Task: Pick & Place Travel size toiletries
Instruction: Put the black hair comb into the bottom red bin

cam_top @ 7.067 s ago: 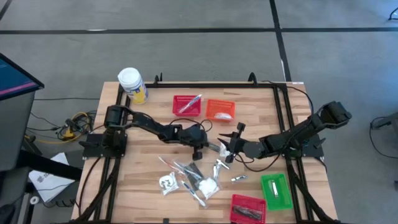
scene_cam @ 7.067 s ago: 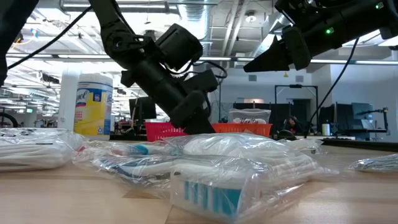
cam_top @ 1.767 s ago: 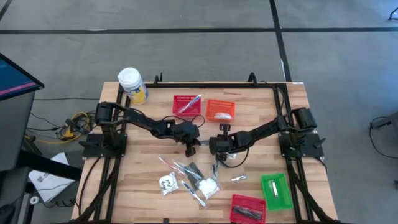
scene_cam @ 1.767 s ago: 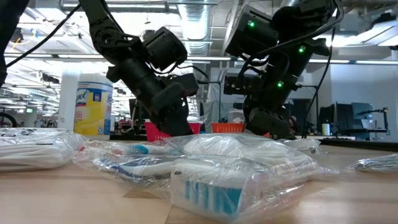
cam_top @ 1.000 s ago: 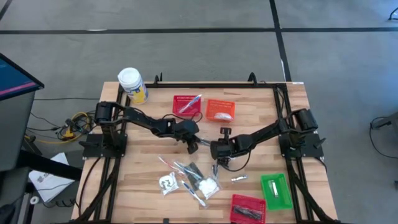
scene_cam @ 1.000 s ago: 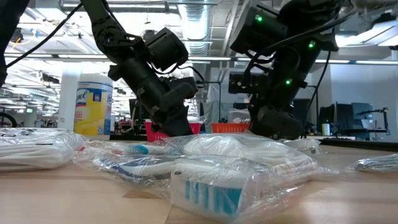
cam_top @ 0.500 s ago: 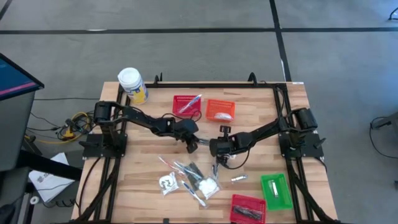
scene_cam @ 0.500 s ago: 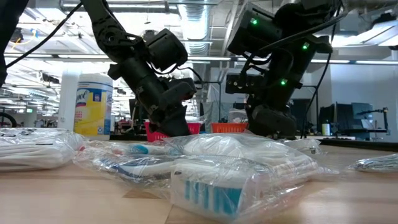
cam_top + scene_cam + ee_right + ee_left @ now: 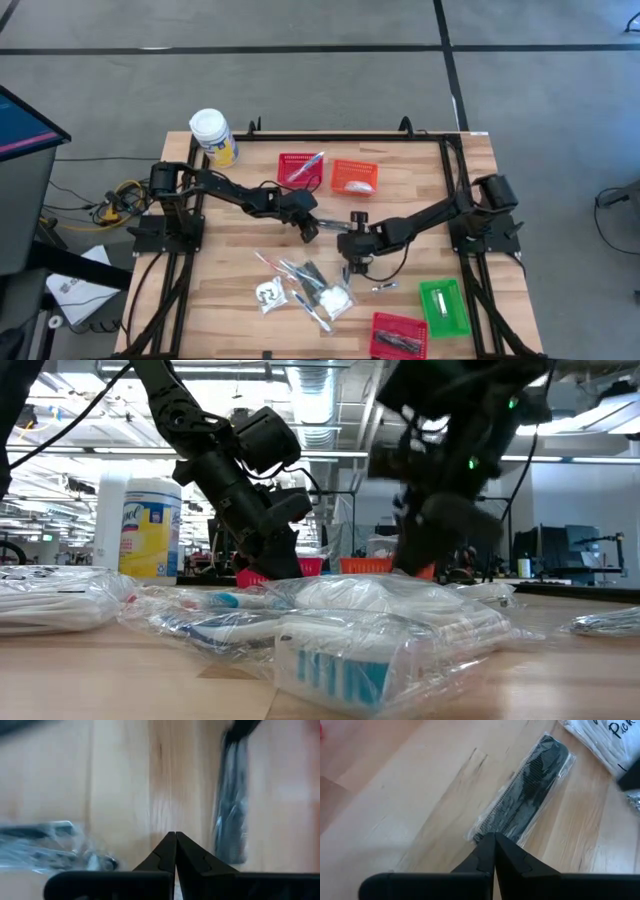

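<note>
The travel size toiletries (image 9: 305, 285) lie in a heap of clear-wrapped packets at the table's near middle, and they fill the foreground of the low view (image 9: 380, 630). A black comb in a clear wrapper (image 9: 527, 800) lies flat on the wood between the two grippers (image 9: 232, 820). My left gripper (image 9: 312, 232) is shut, slanting down, its tips (image 9: 494, 839) at one end of the comb's wrapper. My right gripper (image 9: 350, 265) is shut too (image 9: 175, 837). It hangs over bare wood, with the comb on one side and wrapped packets (image 9: 50, 845) on the other. My left gripper's shut fingertips (image 9: 487, 845) stand at the end of the comb's clear wrapper (image 9: 485, 831), coming down at a slant along the comb. Whether they touch the wrapper I cannot tell. The comb lies flat on the table.
A red basket (image 9: 300, 168) and an orange basket (image 9: 354, 176) stand at the far middle. A green basket (image 9: 443, 305) and another red one (image 9: 398, 335) stand at the near right. A white-lidded yellow jar (image 9: 212, 135) is at the far left corner. A small silver packet (image 9: 384, 288) lies apart.
My right gripper has swung a little toward the table's near edge and tipped; it is blurred in the low view. My left gripper has shifted sideways, come down a little and rolled slightly. The left has stayed shut; the right has closed. The packets have not moved.
</note>
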Available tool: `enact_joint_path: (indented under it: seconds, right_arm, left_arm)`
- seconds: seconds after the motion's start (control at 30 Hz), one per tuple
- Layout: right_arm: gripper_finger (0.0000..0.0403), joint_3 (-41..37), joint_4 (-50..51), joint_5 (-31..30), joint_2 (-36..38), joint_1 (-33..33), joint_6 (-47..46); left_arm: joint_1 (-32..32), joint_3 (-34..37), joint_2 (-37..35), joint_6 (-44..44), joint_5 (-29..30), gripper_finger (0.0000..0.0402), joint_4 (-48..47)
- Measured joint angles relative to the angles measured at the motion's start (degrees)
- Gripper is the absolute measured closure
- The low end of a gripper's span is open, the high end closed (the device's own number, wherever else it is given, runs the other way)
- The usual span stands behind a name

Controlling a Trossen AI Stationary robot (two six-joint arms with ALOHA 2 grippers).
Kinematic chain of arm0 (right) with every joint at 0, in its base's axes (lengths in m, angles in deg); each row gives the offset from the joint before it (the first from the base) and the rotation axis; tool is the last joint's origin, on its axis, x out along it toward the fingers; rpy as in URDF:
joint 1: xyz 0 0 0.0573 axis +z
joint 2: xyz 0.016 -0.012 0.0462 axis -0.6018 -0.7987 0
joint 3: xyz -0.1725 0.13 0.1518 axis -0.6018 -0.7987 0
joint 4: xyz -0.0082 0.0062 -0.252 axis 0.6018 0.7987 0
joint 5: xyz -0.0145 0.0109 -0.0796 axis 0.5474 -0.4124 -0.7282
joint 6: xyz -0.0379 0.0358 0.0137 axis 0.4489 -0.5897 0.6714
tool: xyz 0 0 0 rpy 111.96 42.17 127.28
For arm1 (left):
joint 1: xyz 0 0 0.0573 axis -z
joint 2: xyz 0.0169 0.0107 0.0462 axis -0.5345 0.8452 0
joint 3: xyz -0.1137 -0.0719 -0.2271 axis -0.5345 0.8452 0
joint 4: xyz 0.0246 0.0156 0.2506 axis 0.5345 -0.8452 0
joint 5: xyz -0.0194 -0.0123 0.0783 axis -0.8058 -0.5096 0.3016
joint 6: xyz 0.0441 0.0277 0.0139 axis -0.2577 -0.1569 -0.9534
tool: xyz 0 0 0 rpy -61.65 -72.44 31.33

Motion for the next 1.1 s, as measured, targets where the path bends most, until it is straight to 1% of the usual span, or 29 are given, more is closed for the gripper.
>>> enact_joint_path:
  seconds: [0.17,0.27,0.37,0.5,0.67,0.77,0.83,1.0,1.1]
  right_arm:
    - [0.0403,0.20,0.75,1.31,-2.41,-1.71,-1.75]
    - [0.0403,0.22,1.01,1.41,-2.41,-2.15,-2.38]
    - [0.0403,0.22,1.07,1.41,-2.41,-2.53,-2.38]
    - [0.0403,0.22,1.15,1.40,-2.41,-2.84,-2.66]
    - [0.0403,0.17,1.19,0.41,-2.48,-2.84,-2.97]
    - [0.0403,0.13,1.30,-1.27,-2.57,-2.87,-2.97]
    - [0.0403,0.07,1.16,-1.58,-2.57,-2.93,-2.94]
    - [0.0403,0.00,0.64,-2.93,-2.65,-3.17,-2.87]
    - [0.0403,-0.05,0.29,-3.50,-2.68,-3.62,-2.88]
  left_arm:
    - [0.04,0.00,0.00,-0.05,-0.11,0.0401,0.00]
    - [0.02,0.00,0.00,-1.47,-2.35,0.0401,0.00]
    - [0.13,0.04,0.02,-2.99,-6.08,0.0401,0.02]
    - [1.23,0.14,0.13,-5.00,-13.01,0.0401,0.00]
    - [2.87,0.24,0.24,-6.98,-19.04,0.0401,1.19]
    - [3.71,0.35,0.33,-7.35,-22.32,0.0401,2.96]
    - [4.24,0.37,0.42,-7.37,-23.34,0.0401,4.15]
    - [4.59,0.42,0.48,-9.20,-23.47,0.0401,5.50]
    - [4.57,0.46,0.52,-10.39,-23.08,0.0401,9.19]
